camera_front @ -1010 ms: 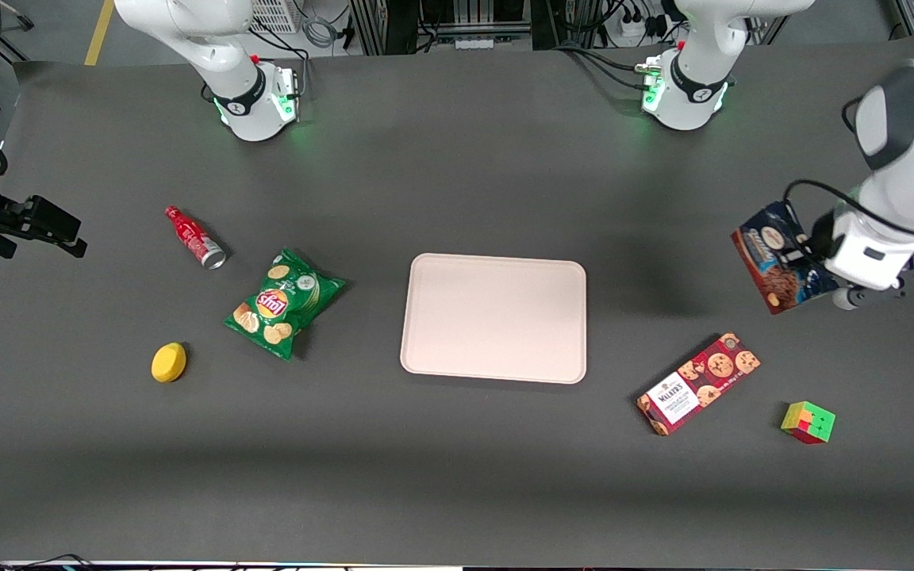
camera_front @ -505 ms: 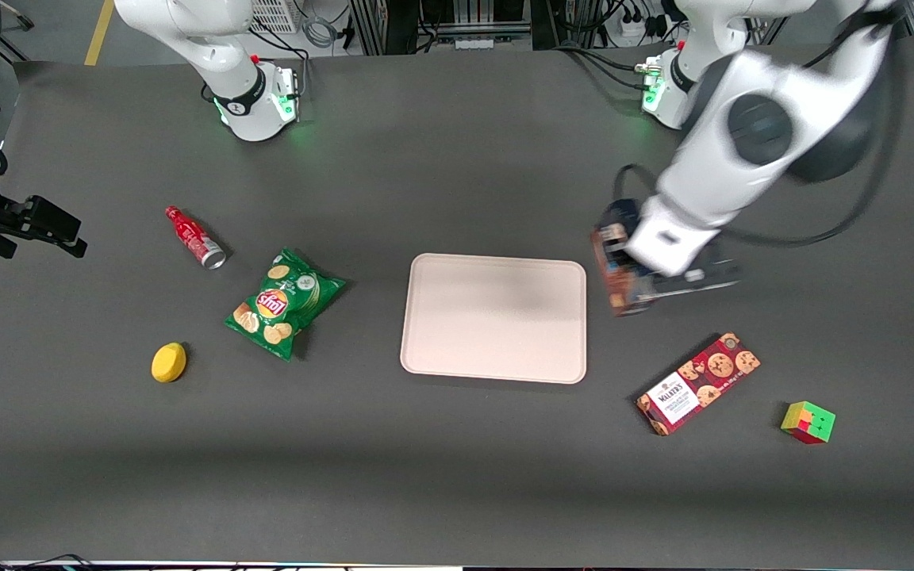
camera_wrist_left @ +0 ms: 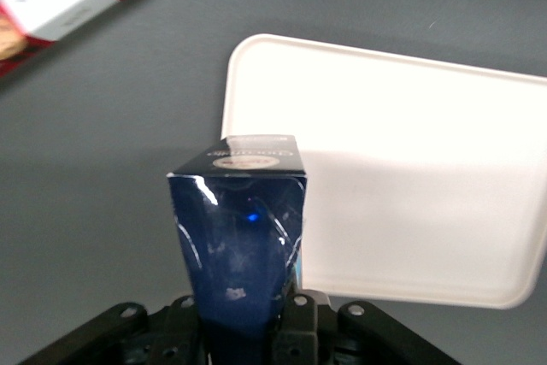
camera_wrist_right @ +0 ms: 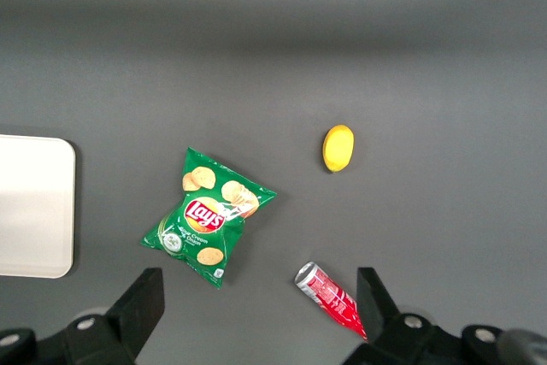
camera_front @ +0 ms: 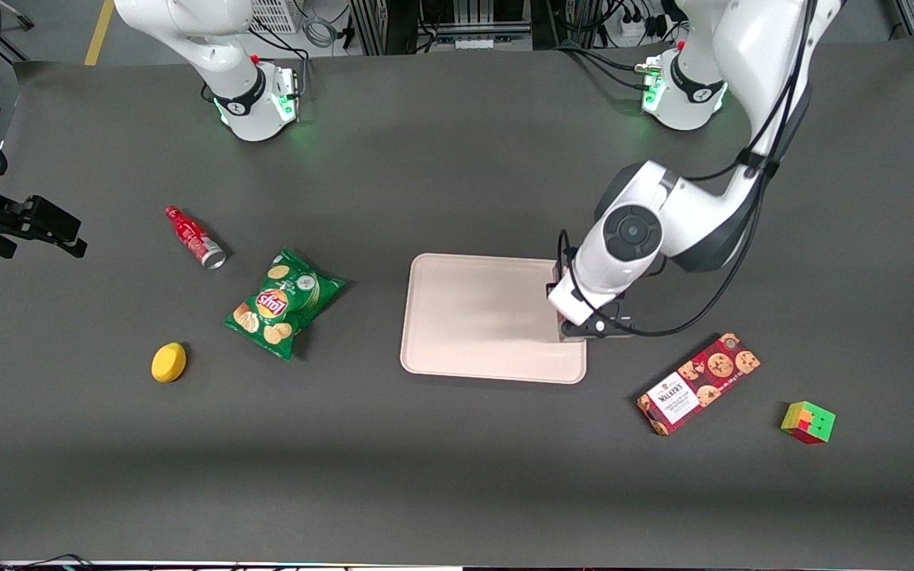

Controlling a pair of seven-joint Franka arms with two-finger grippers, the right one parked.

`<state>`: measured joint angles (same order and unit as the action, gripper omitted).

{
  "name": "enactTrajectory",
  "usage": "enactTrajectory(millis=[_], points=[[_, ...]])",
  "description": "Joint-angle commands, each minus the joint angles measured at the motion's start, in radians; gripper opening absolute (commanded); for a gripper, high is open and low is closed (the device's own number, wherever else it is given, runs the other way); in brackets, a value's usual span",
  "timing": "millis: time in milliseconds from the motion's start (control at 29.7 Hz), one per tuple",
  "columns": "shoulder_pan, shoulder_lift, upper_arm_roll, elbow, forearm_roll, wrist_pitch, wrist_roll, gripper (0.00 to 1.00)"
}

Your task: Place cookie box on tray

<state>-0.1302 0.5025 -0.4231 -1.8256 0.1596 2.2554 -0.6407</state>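
Dark tabletop, tray (camera_front: 473, 317) edge, jaws pinching cookie box (camera_wrist_left: 241, 237) lengthwise, free end outward

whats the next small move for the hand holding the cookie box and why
Probably carry it a little farther in over the tray before lowering. The hand is shut on the cookie box, which hangs over the tray's edge toward the working arm's end, only partly above it.

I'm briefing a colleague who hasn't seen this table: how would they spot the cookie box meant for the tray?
Find the large pale pinkish-beige rectangular tray mid-table. Over its edge toward the working arm's end hangs the left arm's end effector, shut on the small dark navy-blue cookie box. The longer red chocolate-chip cookie box lies flat on the table.
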Motion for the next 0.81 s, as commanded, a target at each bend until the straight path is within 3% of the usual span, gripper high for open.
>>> enactTrajectory(millis=[0,101,135,202,505,639,774], points=[[-0.012,0.016,0.003,0.017,0.037,0.018,-0.037,0.00],[-0.012,0.027,0.004,0.017,0.060,0.019,-0.042,0.00],[-0.012,0.030,0.004,0.017,0.069,0.024,-0.042,0.24],[-0.011,0.039,0.006,0.017,0.089,0.032,-0.042,1.00],[-0.003,0.015,0.014,0.031,0.081,0.009,-0.051,1.00],[-0.002,-0.071,0.038,0.043,0.080,-0.045,-0.164,1.00],[0.006,-0.186,0.075,0.081,0.068,-0.212,-0.182,1.00]])
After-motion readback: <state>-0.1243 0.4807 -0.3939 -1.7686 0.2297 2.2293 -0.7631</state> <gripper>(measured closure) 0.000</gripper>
